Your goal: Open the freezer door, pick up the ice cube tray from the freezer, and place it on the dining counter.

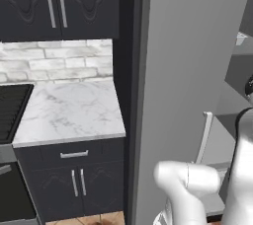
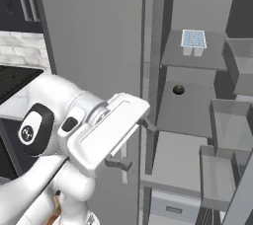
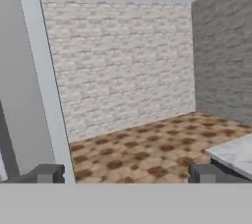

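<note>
Right base view shows the freezer standing open, its grey shelves bare to the room, so the way in is clear. The ice cube tray sits on an upper shelf, well above the arm. In the hand view the gripper is spread wide, holding nothing, facing brick wall and patterned floor.

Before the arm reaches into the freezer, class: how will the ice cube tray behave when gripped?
The ice cube tray looks small and thin-walled, so probably light and fairly stiff. Its smooth surface may be slippery, and it sits flat on the shelf, so it is unlikely to roll.
</note>
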